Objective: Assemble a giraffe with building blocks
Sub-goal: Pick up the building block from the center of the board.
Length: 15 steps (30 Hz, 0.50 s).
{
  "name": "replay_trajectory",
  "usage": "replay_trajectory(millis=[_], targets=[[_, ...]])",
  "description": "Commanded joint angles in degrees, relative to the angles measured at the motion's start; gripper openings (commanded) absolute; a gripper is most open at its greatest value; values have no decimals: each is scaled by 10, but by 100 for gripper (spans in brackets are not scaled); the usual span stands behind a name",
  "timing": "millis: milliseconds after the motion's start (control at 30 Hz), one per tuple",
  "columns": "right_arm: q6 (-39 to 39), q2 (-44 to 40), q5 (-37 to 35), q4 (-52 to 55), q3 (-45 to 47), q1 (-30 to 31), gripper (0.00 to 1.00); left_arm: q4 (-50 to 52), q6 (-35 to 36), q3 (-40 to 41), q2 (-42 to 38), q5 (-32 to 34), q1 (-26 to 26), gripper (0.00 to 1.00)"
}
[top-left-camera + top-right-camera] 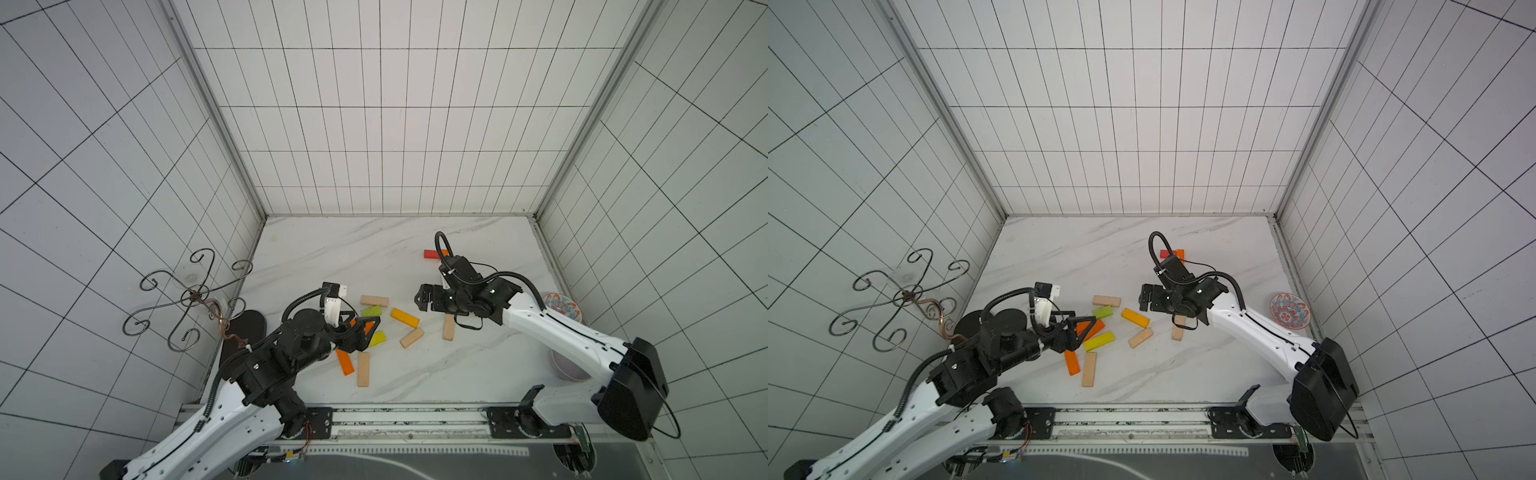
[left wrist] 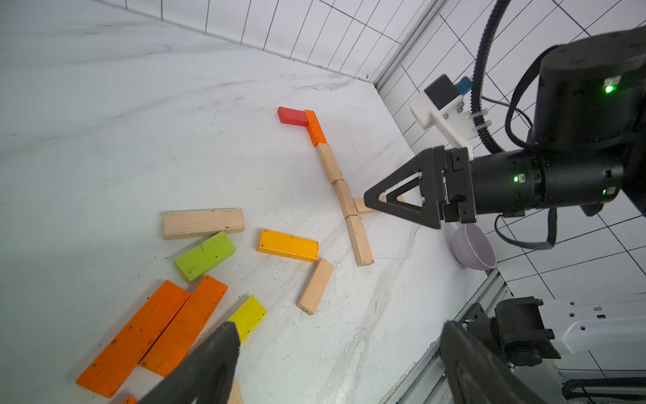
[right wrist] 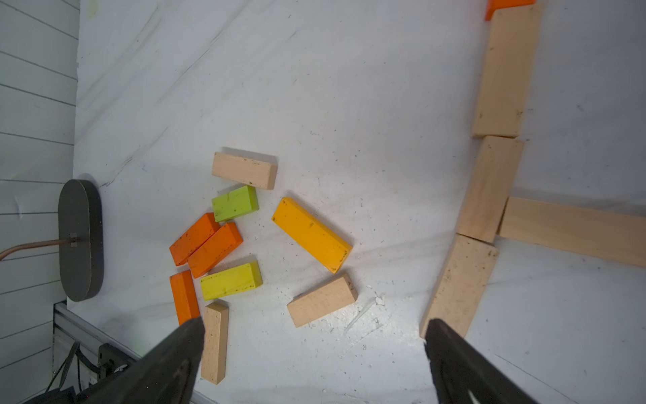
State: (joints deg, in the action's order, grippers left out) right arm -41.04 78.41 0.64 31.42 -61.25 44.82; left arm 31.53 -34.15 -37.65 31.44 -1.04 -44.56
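Your right claw (image 3: pixel 314 325) hung open and empty just beside the giraffe (image 2: pixel 330 162), probably ready to fetch its next piece. Your left claw (image 2: pixel 341 328) gaped empty too, farther from the giraffe, over the spare blocks (image 2: pixel 288 245). The giraffe had one red, one orange and four plain blocks. The spares were three orange, three plain, one lime, one yellow and one amber.

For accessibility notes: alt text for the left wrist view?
A flat line of blocks runs from a red block through orange and wooden ones, a wooden side block partly hidden by the right gripper. Other loose blocks lie nearer the open left gripper; a bowl sits by the wall.
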Motion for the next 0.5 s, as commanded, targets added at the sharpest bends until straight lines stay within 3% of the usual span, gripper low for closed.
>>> replay_trajectory(millis=[0,233,467], targets=[[-9,34,-19,-4,-12,60,98,61,-13,-26,-32,56,2,90],[-131,126,-16,-4,-48,166,74,125,-44,-56,-125,152,3,90],[-206,238,-60,64,-160,250,72,157,-62,-61,-204,199,2,89]])
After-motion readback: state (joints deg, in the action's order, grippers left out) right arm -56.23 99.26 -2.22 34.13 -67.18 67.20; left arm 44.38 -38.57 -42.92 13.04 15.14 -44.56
